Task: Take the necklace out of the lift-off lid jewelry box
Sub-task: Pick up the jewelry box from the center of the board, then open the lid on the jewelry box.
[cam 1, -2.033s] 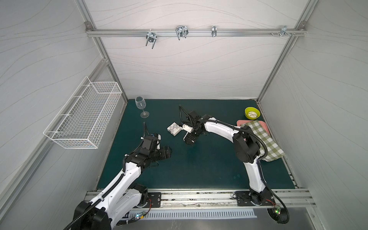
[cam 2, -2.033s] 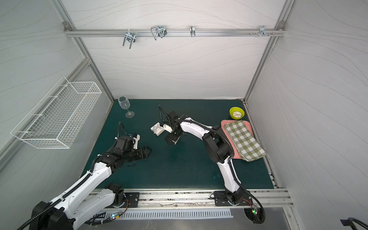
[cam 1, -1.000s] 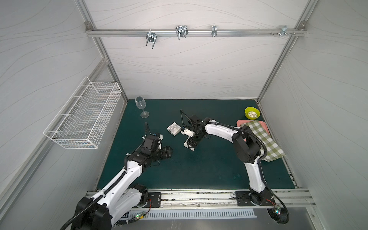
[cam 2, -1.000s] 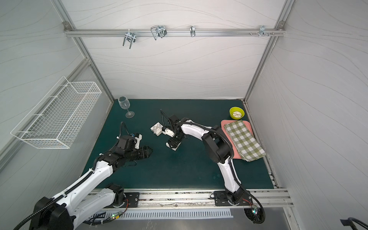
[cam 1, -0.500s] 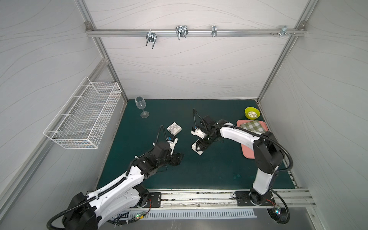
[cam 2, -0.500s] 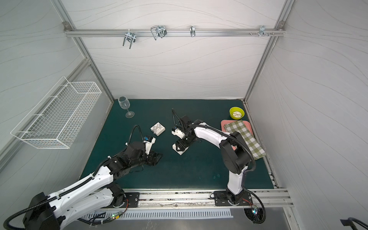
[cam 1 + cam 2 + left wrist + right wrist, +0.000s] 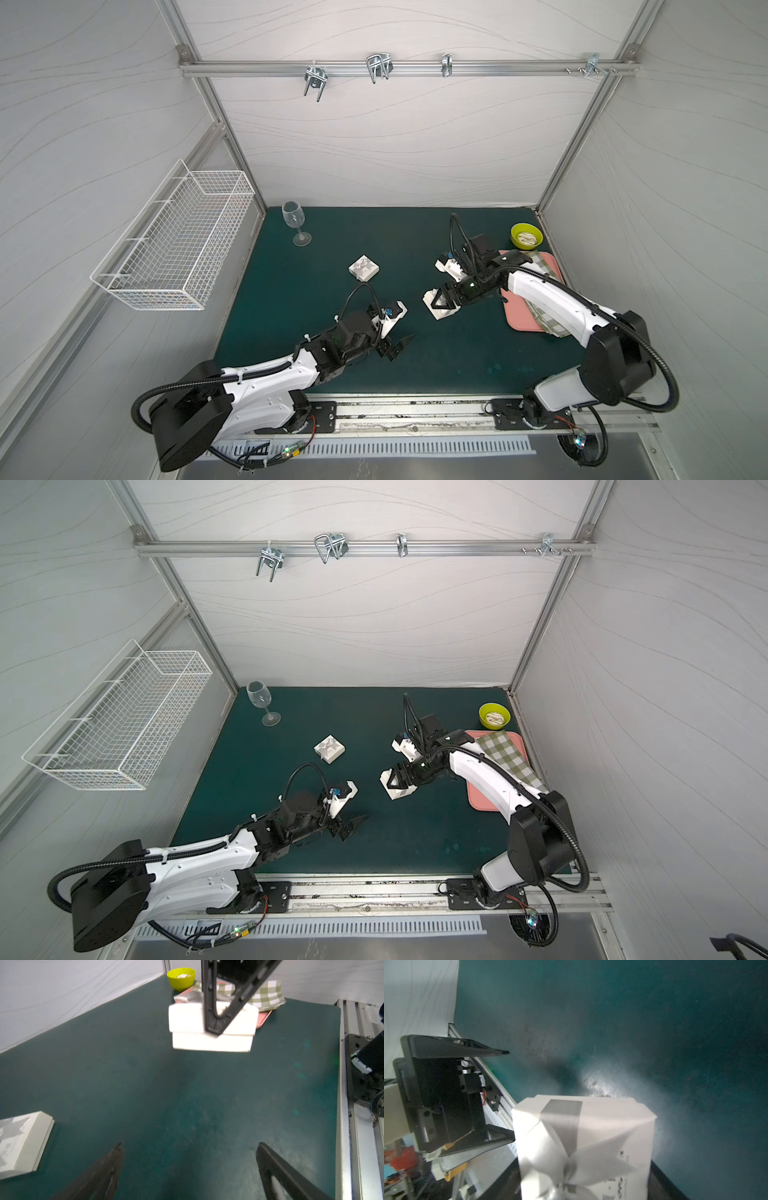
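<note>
White jewelry box [image 7: 212, 1041], lid still on, now hangs over the bench nearer its right edge, clamped in the right claw [image 7: 441, 302]. Close by, the left claw [image 7: 190, 1144] has just spread wide, probably for the lid. The necklace is likely inside, unseen.

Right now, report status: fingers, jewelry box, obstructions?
Left fingers open, empty. Right fingers clamp jewelry box, lid on. Second white box sits apart on mat.

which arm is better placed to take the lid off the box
Left, probably. The right fingers grip the white box, lid on; the left fingers are open, empty and pointing at it.
</note>
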Controlling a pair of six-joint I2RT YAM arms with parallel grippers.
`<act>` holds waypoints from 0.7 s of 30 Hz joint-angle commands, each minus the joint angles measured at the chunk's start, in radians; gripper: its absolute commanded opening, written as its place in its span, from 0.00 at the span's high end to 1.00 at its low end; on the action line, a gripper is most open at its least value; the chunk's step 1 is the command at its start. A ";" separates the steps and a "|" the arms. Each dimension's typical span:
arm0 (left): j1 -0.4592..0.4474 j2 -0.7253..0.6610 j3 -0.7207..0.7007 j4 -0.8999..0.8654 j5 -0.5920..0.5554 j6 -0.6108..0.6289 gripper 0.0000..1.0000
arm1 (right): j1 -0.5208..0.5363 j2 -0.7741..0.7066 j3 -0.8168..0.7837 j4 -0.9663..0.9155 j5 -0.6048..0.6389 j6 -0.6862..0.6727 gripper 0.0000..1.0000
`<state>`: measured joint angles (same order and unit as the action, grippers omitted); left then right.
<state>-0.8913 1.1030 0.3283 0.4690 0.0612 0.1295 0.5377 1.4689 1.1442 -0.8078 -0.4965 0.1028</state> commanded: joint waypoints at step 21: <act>-0.004 0.192 0.172 0.226 0.191 -0.066 0.16 | 0.063 -0.065 0.026 -0.011 -0.135 0.125 0.34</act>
<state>-0.8913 1.2854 0.4522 0.6228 0.2146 0.0662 0.5945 1.4239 1.1461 -0.8089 -0.5980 0.2195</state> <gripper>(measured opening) 0.845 0.703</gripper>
